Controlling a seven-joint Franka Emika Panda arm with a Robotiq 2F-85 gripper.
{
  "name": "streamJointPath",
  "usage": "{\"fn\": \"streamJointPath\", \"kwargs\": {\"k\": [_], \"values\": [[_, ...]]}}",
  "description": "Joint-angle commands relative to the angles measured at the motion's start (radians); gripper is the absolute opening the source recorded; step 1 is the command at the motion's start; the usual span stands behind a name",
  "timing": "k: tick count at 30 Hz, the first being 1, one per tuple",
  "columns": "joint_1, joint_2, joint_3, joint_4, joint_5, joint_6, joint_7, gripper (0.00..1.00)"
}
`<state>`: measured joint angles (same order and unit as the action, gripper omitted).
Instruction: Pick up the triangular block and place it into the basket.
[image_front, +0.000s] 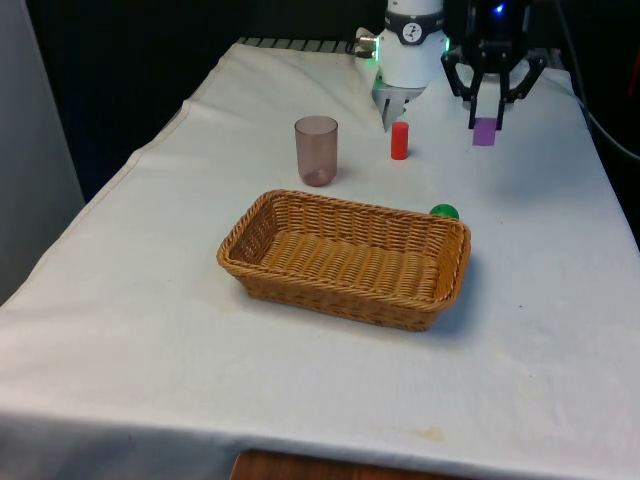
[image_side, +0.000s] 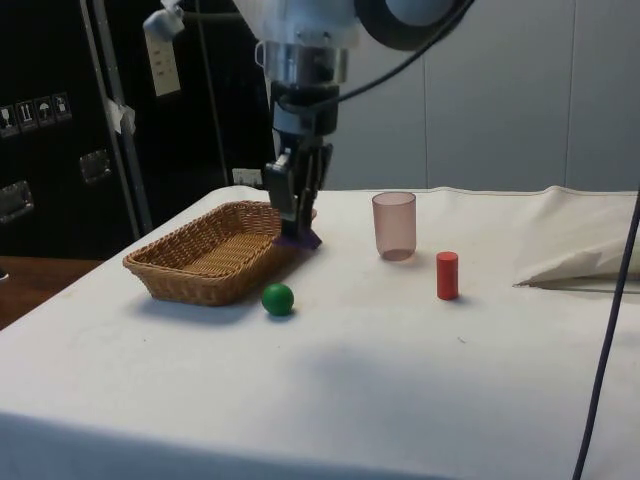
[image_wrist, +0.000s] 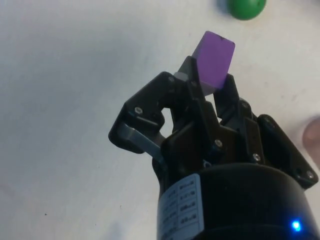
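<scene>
The gripper (image_front: 486, 118) is gripping the purple triangular block (image_front: 484, 132) between its two fingers, jaws pressed against opposite faces so that most of the block is sticking out below the fingertips. The wrist view is showing the same grip, the purple triangular block (image_wrist: 215, 59) protruding past the fingers (image_wrist: 196, 89). The side view is showing the purple triangular block (image_side: 298, 237) hanging above the cloth rather than resting on it, which suggests the lift is done and the carry is the step in hand.

The wicker basket (image_front: 252, 225) is sitting near the middle of the table (image_front: 150, 330), its open top unobstructed, so a drop from above should be simple. The block is hanging over the far part of the table, towards the front view's right edge, well apart from the basket.

A green ball (image_front: 444, 212) is lying just beside the basket's far right corner, between the basket and the block; a carry that stays high should be passing over it without contact. A red cylinder (image_front: 399, 140) and a translucent pinkish cup (image_front: 316, 150) are standing upright beyond the basket's far rim, clear of the likely path.
</scene>
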<state>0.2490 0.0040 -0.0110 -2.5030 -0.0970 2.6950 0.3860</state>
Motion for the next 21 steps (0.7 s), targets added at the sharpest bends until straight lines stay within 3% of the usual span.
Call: {"fn": "streamJointPath", "kwargs": {"k": [1,12,19,20,21], "values": [[-0.001,-0.002,-0.001,0.01,0.007,-0.014,-0.003,0.33],[-0.004,0.008,-0.02,0.063,0.0,-0.041,-0.004,0.33],[-0.011,0.07,-0.048,0.131,0.018,-0.044,-0.045,0.33],[-0.007,0.062,-0.05,0.123,0.0,-0.044,-0.028,0.33],[-0.011,0.078,-0.052,0.14,0.019,-0.044,-0.05,0.33]]}}
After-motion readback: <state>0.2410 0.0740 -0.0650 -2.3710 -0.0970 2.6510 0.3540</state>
